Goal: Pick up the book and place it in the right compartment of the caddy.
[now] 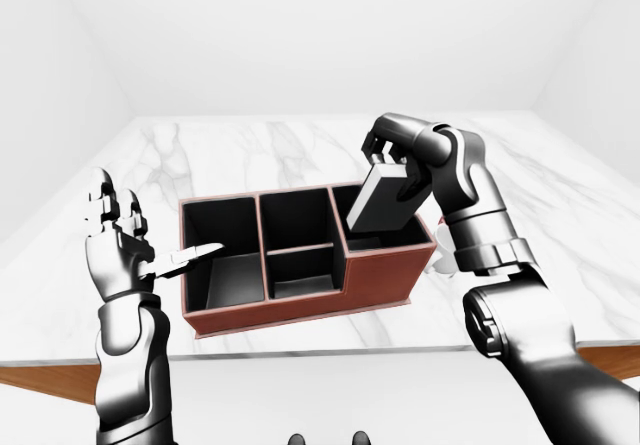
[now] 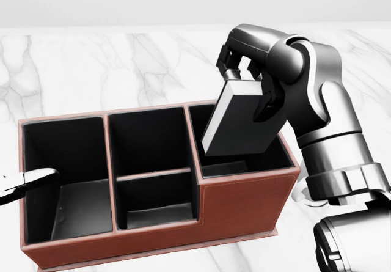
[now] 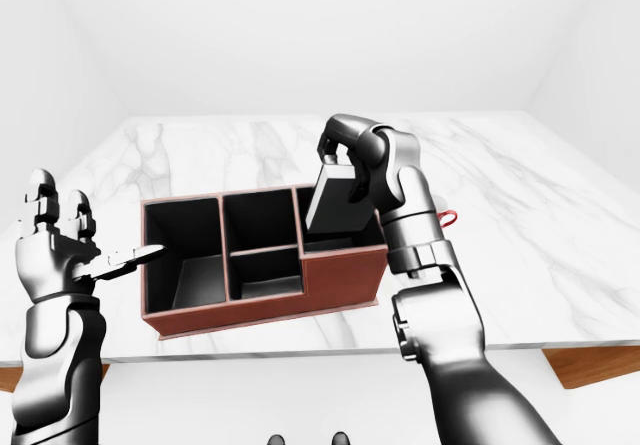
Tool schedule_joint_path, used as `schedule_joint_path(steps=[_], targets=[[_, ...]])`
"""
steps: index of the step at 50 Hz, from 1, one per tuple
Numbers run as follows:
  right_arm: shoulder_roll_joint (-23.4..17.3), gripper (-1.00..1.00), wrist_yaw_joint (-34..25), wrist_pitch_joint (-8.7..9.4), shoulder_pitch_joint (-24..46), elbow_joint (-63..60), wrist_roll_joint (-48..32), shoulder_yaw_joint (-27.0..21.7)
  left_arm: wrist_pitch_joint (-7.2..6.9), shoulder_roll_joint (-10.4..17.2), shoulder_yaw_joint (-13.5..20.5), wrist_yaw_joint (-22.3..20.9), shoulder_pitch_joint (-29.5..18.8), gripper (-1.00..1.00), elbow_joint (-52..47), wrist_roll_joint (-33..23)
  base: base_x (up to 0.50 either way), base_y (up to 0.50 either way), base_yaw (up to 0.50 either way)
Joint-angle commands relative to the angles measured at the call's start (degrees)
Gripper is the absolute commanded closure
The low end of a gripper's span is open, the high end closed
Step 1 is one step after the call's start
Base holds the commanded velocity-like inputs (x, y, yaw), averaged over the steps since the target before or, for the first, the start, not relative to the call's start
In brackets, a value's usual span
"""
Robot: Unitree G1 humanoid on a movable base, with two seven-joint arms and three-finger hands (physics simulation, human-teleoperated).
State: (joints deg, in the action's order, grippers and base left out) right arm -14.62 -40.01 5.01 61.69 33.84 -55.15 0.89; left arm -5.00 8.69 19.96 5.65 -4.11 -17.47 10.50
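Fingers [image 2: 235, 61] of right hand [image 2: 247, 70] clamp book's [image 2: 241, 122] top; book tilted over caddy's [image 2: 244, 202] right compartment; left hand [image 1: 115, 240] fingers apart.

Dark grey book [image 2: 239, 123], tilted, lower end inside brown caddy's [image 2: 244, 201] right compartment

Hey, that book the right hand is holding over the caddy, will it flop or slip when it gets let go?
The book looks stiff: it stays a flat slab though the right hand grips only its top end. It hangs tilted over the caddy's right compartment, so it will probably drop in and lean against a wall. Its smooth cover may slide easily.
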Motion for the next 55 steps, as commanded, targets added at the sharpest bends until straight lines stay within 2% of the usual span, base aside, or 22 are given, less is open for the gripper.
schedule_joint_path(steps=[1,55], targets=[[0.16,1.00,0.01,-0.01,-0.75,1.82,-0.25,-0.71,0.00,-0.04,-0.05,-0.06,0.03,-1.00,0.34,-0.02,0.00,0.00,0.00],[2.01,1.00,0.01,-0.01,-2.49,7.86,0.01,0.33,0.00,-0.19,-0.26,0.00,0.09,-1.00,0.24,-0.19,0.00,0.00,0.00]])
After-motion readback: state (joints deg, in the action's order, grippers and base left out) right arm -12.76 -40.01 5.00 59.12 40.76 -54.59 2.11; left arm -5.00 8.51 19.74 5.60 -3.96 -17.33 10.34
